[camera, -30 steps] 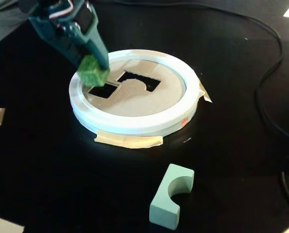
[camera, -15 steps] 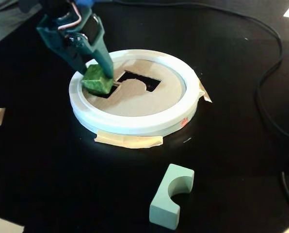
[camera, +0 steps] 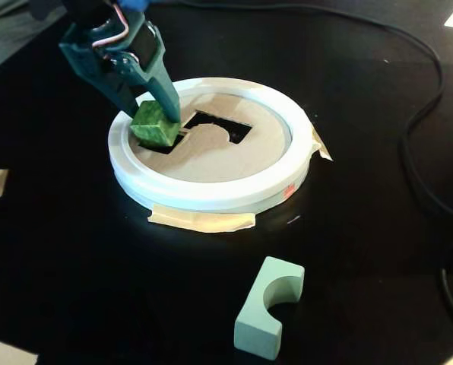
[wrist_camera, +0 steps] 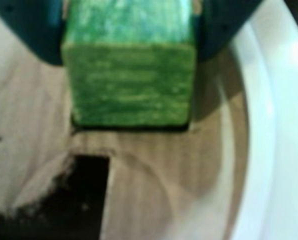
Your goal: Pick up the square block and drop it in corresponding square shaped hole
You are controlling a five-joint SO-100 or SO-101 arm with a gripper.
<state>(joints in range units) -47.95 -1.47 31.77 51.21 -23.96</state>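
A green square block [camera: 155, 124], tilted, sits at the ring's nine o'clock, its lower edge at the rim of the dark square hole [camera: 160, 144].

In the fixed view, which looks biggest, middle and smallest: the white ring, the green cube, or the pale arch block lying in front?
1. White ring, by far the largest.
2. Arch block, though it lies nearer the camera, which flatters it.
3. Green cube in the claw, smallest.

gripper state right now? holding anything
gripper: closed on the green square block, holding it tilted at the square hole in the white-rimmed board.
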